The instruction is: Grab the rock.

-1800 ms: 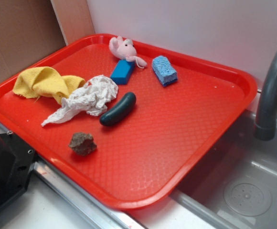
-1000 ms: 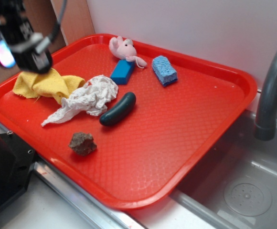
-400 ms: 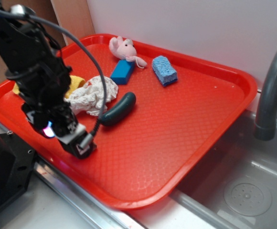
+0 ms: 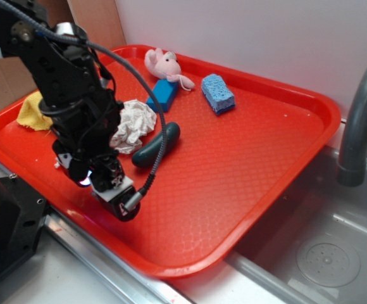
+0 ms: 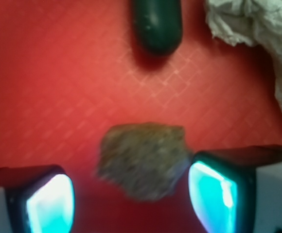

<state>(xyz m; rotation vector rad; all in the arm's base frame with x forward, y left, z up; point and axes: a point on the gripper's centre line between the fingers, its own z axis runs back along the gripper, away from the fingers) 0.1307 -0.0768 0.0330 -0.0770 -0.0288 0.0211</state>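
In the wrist view the rock (image 5: 143, 160), a rough brown-grey lump, lies on the red tray (image 5: 58, 73) between my two lit fingertips. My gripper (image 5: 131, 204) is open around it. The right pad (image 5: 211, 194) is close against the rock's side, while the left pad (image 5: 51, 206) stands clear of it. In the exterior view my gripper (image 4: 117, 196) is down at the tray's near-left part and the arm hides the rock. The dark green cucumber (image 4: 156, 144) lies just beyond, and its end (image 5: 158, 22) shows in the wrist view.
A crumpled white tissue (image 4: 133, 123) and a yellow cloth (image 4: 35, 111) lie beside the arm. A blue block (image 4: 162, 95), a blue sponge (image 4: 217, 93) and a pink plush toy (image 4: 162, 63) sit at the back. A sink (image 4: 329, 253) and a faucet (image 4: 360, 120) are to the right.
The arm came in from the upper left and dropped over the rock, which now sits between the fingers. Since 0.4 s ago it has shifted slightly right. The other objects have not moved.
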